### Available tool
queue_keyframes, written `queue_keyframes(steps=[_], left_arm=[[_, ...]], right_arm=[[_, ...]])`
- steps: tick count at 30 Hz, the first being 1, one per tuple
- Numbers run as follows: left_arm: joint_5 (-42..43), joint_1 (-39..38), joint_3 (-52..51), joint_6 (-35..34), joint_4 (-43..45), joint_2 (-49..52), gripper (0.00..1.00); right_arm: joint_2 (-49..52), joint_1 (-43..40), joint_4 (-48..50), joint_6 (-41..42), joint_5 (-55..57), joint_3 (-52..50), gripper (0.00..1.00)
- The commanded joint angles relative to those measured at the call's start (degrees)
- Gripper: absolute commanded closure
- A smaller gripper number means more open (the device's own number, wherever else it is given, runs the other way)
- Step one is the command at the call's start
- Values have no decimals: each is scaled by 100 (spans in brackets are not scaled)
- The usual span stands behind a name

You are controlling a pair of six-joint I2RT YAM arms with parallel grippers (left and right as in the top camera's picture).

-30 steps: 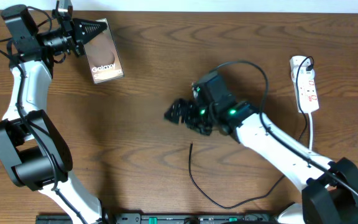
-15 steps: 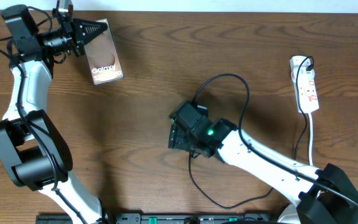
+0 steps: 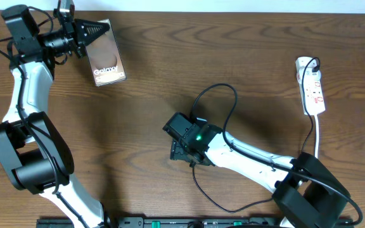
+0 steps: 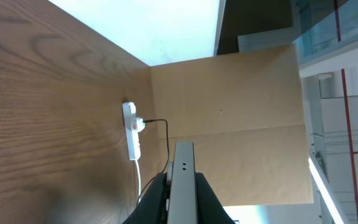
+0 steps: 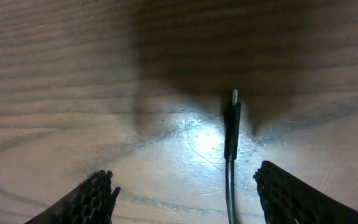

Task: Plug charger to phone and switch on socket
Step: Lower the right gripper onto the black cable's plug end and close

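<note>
Grained wooden table (image 5: 73,74), matt black charger (image 5: 231,134) with metal tip, white plastic socket (image 3: 312,85).

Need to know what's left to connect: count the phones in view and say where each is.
1. The phone is at the top left of the overhead view, gripped at one end by the left gripper. None seems hidden.

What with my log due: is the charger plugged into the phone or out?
Out. The charger tip lies bare between the right hand's fingers, far from the phone.
</note>
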Motion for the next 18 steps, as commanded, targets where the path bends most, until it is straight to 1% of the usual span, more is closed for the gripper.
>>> queue_keyframes(steps=[1,6,12,18], left_arm=[[190,22,28,35,11,-59,93],[190,22,-2,35,13,-59,93],[190,22,-83,37,13,-59,93],[175,22,-96,37,13,-59,93]], right_arm=[[-4,7,-87,83,59,37,29],[31,2,-238,219,87,37,30],[125,0,-223,264,140,37,39],[212,-35,-271,398,129,37,44]])
